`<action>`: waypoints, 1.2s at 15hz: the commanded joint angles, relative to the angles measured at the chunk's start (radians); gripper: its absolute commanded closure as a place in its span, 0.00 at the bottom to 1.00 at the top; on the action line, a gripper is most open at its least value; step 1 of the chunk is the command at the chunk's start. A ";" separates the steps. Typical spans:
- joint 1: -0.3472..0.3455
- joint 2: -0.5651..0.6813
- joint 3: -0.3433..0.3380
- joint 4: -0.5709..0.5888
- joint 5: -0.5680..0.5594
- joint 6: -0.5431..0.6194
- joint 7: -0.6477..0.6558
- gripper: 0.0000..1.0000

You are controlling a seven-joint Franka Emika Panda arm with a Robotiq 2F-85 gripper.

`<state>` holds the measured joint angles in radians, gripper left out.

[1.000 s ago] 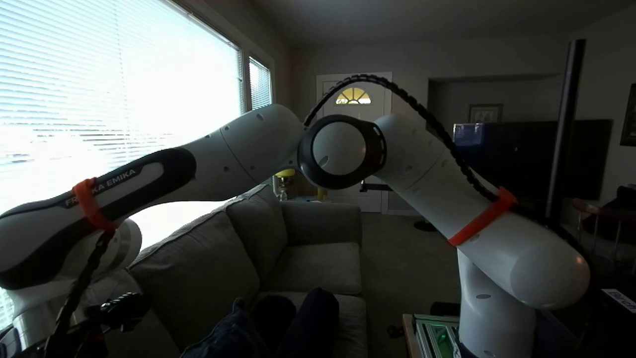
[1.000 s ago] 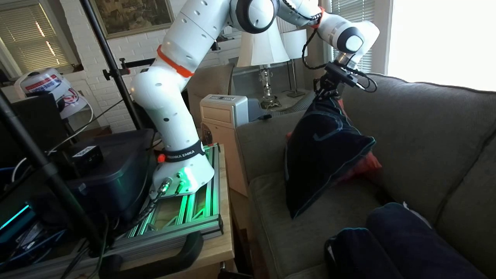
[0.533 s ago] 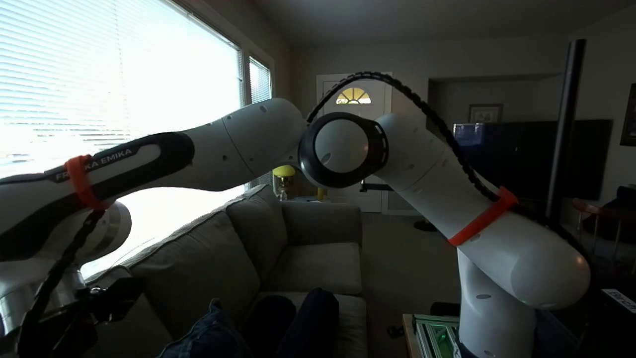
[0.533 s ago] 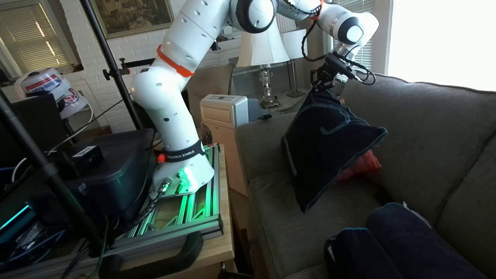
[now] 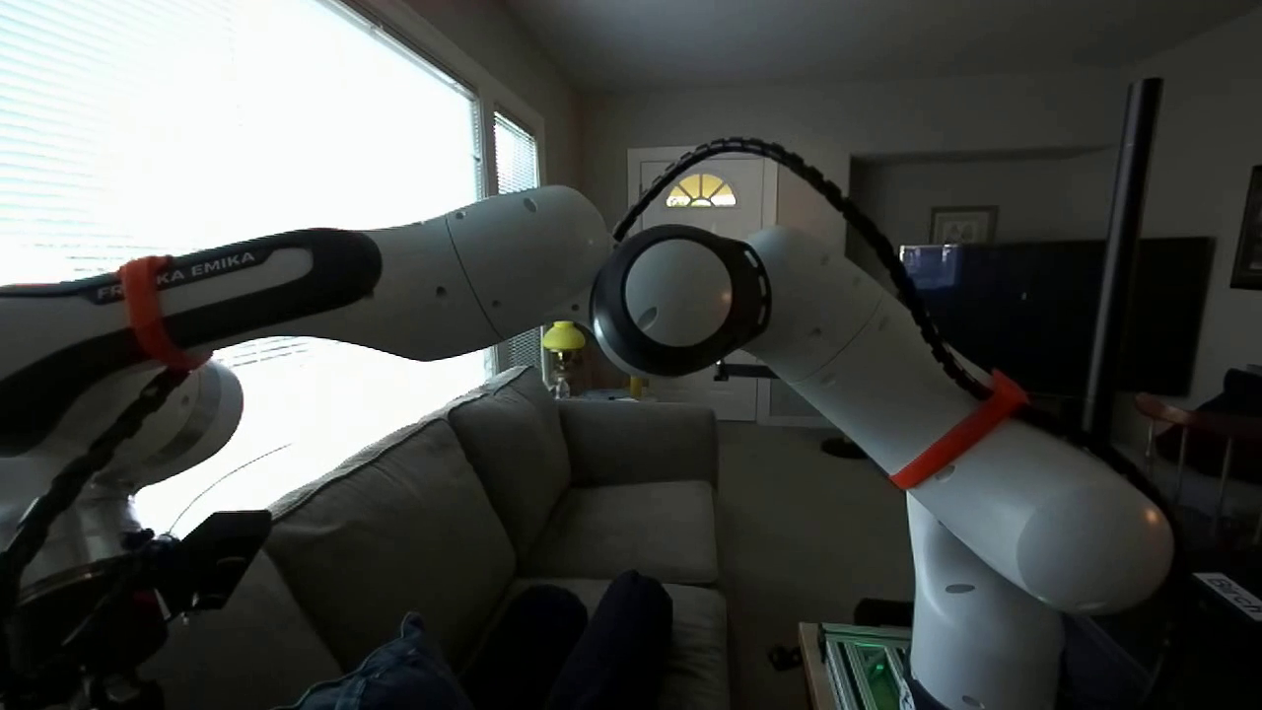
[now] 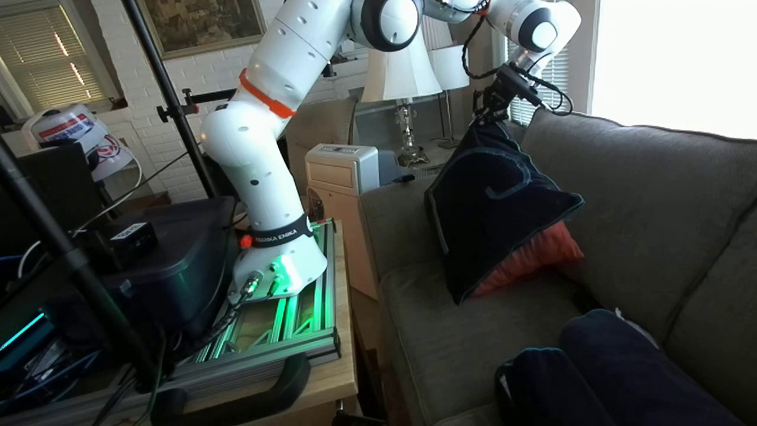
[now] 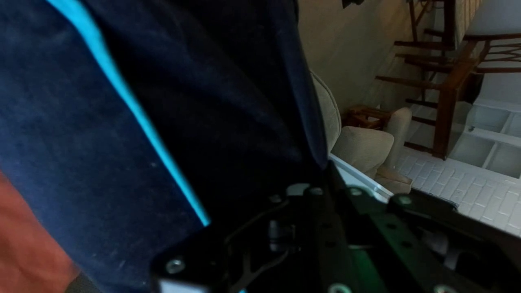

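One dark pillow (image 6: 494,204), top corner pinched in your gripper (image 6: 487,118), slants over the sofa (image 6: 633,183) in front of a red cushion (image 6: 537,253): grasp done, release outstanding, lower corner's clearance unclear.

The navy cushion (image 6: 497,201) is matt cloth, the sofa (image 6: 639,189) rough fabric, the arm (image 6: 257,168) smooth and glossy.
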<state>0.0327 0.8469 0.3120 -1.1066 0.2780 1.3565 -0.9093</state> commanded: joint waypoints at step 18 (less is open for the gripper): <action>0.065 0.095 -0.047 0.002 -0.008 0.322 0.060 0.00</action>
<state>0.0814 0.9392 0.2812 -1.1069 0.2781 1.6142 -0.8852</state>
